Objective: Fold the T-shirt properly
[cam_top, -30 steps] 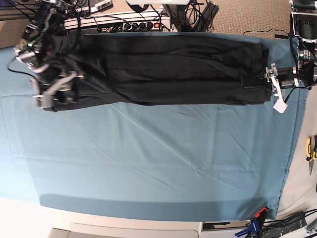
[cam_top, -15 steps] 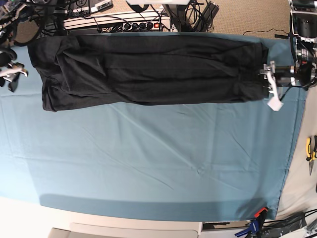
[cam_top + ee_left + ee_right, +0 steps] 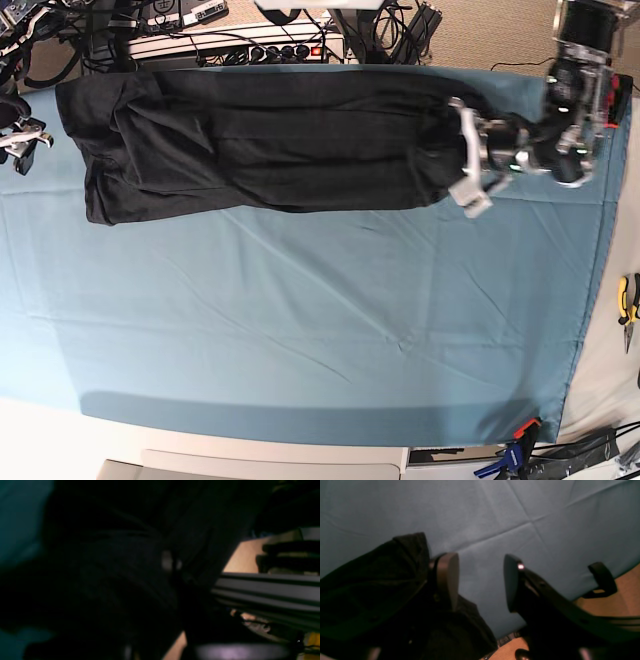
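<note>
The black T-shirt (image 3: 280, 140) lies as a long folded strip along the far side of the blue table cloth (image 3: 300, 320). My left gripper (image 3: 468, 165) is shut on the shirt's right-hand end and holds it raised, pulled in over the strip. In the left wrist view dark T-shirt fabric (image 3: 112, 580) fills almost everything and the jaws are hidden. My right gripper (image 3: 22, 145) hangs open at the cloth's left edge, just off the shirt's left end. In the right wrist view the right gripper (image 3: 480, 582) has nothing between its fingers, and black fabric (image 3: 370, 592) lies beside one fingertip (image 3: 446, 577).
A power strip with cables (image 3: 240, 45) runs behind the cloth's far edge. Yellow-handled pliers (image 3: 627, 305) lie off the cloth on the right. A clamp (image 3: 515, 450) grips the near right corner. A black clip (image 3: 602, 580) sits on the cloth's edge.
The left gripper has travelled left from the cloth's right edge, carrying the shirt's end with it. The right arm left the shirt's left end and has since stayed at the left edge.
</note>
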Motion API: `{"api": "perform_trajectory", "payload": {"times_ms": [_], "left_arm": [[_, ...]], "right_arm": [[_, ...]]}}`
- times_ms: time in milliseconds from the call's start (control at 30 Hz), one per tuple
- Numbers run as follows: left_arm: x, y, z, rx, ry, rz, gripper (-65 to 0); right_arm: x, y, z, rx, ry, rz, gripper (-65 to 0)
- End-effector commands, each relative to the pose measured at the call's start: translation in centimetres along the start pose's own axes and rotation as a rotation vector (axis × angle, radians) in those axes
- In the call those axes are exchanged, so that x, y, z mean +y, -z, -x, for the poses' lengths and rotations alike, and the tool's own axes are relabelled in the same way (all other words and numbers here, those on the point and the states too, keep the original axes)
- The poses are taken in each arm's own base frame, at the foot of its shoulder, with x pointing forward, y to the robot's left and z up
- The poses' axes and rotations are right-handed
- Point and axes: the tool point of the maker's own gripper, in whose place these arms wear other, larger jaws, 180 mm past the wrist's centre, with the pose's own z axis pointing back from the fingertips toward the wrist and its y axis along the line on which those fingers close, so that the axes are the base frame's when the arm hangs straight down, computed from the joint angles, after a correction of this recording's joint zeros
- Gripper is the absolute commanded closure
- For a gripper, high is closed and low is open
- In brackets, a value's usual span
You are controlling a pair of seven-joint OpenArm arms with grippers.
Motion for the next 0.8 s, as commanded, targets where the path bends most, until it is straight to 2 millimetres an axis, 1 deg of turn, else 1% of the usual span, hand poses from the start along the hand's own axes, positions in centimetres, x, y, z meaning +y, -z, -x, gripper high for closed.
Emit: {"api": "perform_trajectory", "payload": {"times_ms": [0, 100, 167, 233, 367, 467, 567, 667, 767], "left_arm": [[-1.0, 0.6, -0.8, -0.021, 0.024, 0.026, 0.0], [-3.4, 3.6, -1.4, -0.01, 0.072, 0.075, 0.0], [-4.6, 5.3, -2.4, -0.008, 0.122, 0.087, 0.0], [-5.5, 6.5, -3.8, -0.015, 0.168, 0.089, 0.0], [-6.4, 8.2, -6.8, -0.051, 0.24, 0.055, 0.0], [-6.9, 8.8, -8.7, -0.077, 0.288, 0.042, 0.0], [-6.7, 8.7, -9.6, -0.085, 0.311, 0.027, 0.0], [-5.9, 8.2, -9.6, -0.075, 0.322, 0.008, 0.0], [-4.9, 7.6, -8.9, -0.05, 0.326, -0.013, 0.0]], "right_arm": [[-0.4, -0.2, -1.3, -0.041, -0.011, 0.007, -28.9], [-0.5, -0.1, -1.0, -0.033, -0.003, 0.006, -28.9], [-0.5, -0.1, -1.0, -0.032, -0.003, 0.006, -28.9], [-0.5, -0.1, -1.0, -0.031, -0.004, 0.006, -28.9], [-0.5, -0.1, -0.9, -0.027, -0.004, 0.006, -28.9], [-0.5, -0.1, -0.9, -0.025, -0.003, 0.006, -28.9], [-0.5, -0.1, -0.8, -0.024, -0.004, 0.006, -28.9], [-0.6, -0.1, -0.6, -0.016, -0.008, 0.007, -28.9], [-0.6, -0.2, -0.5, -0.012, -0.009, 0.008, -28.9]]}}
